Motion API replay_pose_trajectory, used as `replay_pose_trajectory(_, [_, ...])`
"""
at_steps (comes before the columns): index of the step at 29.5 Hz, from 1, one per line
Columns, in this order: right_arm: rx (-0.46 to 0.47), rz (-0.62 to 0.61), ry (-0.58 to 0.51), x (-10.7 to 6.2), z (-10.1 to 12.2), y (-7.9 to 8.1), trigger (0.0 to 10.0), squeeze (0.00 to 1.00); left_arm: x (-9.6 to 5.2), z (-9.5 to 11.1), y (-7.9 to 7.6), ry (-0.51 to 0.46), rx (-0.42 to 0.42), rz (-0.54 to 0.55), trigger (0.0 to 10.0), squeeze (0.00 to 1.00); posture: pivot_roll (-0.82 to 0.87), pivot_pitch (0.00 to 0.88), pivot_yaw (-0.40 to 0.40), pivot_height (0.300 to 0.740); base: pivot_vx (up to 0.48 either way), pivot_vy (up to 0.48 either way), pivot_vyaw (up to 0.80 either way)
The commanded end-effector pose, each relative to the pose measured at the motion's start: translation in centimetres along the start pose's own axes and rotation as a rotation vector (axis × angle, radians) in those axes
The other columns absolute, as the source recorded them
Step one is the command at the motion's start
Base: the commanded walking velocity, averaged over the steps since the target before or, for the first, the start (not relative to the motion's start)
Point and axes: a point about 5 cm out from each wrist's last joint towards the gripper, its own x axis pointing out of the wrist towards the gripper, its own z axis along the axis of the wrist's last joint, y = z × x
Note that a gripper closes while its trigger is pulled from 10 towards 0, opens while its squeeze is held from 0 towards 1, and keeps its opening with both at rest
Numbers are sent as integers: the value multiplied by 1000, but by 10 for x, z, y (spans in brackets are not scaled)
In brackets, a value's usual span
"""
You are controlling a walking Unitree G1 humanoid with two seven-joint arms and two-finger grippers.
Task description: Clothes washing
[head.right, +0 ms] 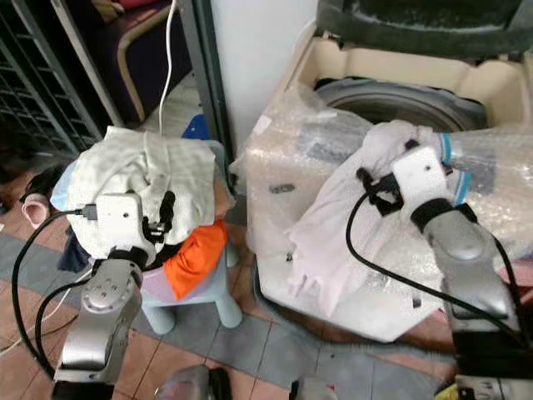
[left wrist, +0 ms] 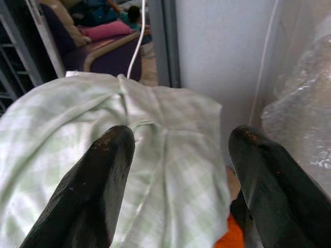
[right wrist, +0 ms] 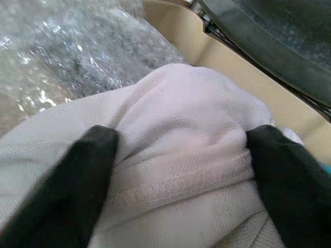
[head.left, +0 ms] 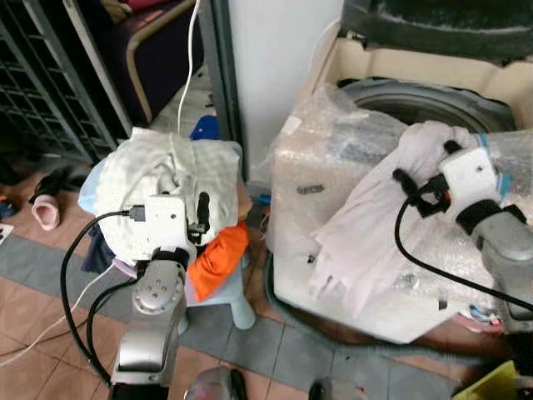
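A top-loading washing machine (head.left: 333, 192) wrapped in bubble wrap stands on the right, its lid (head.left: 433, 25) up and its drum opening (head.left: 416, 100) showing. My right gripper (head.left: 426, 171) is at the front rim of the opening, open over a pale pinkish-white garment (head.left: 366, 233). The cloth hangs down the machine's front. On the left, a pile of clothes lies on a pale blue stool (head.left: 237, 300): a light green checked cloth (head.left: 158, 171) on top, an orange garment (head.left: 221, 254) below. My left gripper (left wrist: 178, 150) hovers open just above the checked cloth.
A white pillar (head.left: 275, 67) stands between the stool and the machine. A metal grate (head.left: 42, 83) and a pink slipper (head.left: 46, 208) are at the far left. A white cable (head.left: 190, 67) hangs behind the pile. A yellow object (head.left: 491, 383) sits at the bottom right.
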Motion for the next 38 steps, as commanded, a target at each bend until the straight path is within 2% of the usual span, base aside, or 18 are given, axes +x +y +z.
replay_pose_trajectory(1, [-16, 27, 54, 2, -6, 12, 0, 0, -1, 1, 3, 2, 10, 6, 10000, 0, -54, 66, 72, 740, 0, 0, 0])
replay_pose_trajectory(8, [47, 39, 103, 6, -14, 21, 0, 0, -3, 0, 3, 6, 7, 12, 10000, 0, -50, 64, 61, 740, 0, 0, 0])
replay_pose_trajectory(16, [66, 17, 115, 14, -11, 16, 0, 0, -1, 1, 2, 5, 2, 6, 10000, 0, -53, 67, 62, 740, 0, 0, 0])
replay_pose_trajectory(21, [57, 48, 106, 22, -5, 12, 0, 0, -1, 1, 1, 3, -1, 7, 10000, 0, -52, 69, 58, 740, 0, 0, 0])
replay_pose_trajectory(25, [22, 84, 81, 37, 9, -3, 0, 0, -1, 4, 0, -18, -10, 10, 10000, 0, -53, 66, 52, 740, 0, 0, 0])
replay_pose_trajectory(28, [-7, 78, 43, 53, 28, -21, 0, 0, -4, 12, -2, -90, 66, -19, 10000, 0, -54, 62, 48, 740, 0, 0, 0])
replay_pose_trajectory(30, [-31, 64, 15, 63, 42, -33, 0, 0, -12, 21, -6, -148, 77, -74, 10000, 0, -51, 56, 41, 740, 0, 0, 0])
replay_pose_trajectory(31, [-43, 56, -5, 69, 52, -40, 0, 0, -17, 24, -5, -168, 135, -78, 10000, 0, -44, 55, 39, 740, 0, 0, 0])
replay_pose_trajectory(32, [-43, 56, -5, 69, 52, -40, 0, 0, -17, 24, -5, -168, 135, -78, 10000, 0, -44, 55, 39, 740, 0, 0, 0])
replay_pose_trajectory(33, [-55, 49, -24, 74, 61, -46, 0, 0, -21, 25, -2, -183, 183, -79, 10000, 0, -39, 53, 37, 740, 0, 0, 0])
replay_pose_trajectory(37, [-69, 33, -49, 82, 74, -54, 0, 0, -25, 23, 3, -194, 239, -73, 10000, 0, -35, 50, 36, 740, 0, 0, 0])
replay_pose_trajectory(38, [-88, 16, -78, 90, 88, -60, 0, 0, -26, 20, 8, -209, 306, -67, 10000, 0, -35, 50, 36, 740, 0, 0, 0])
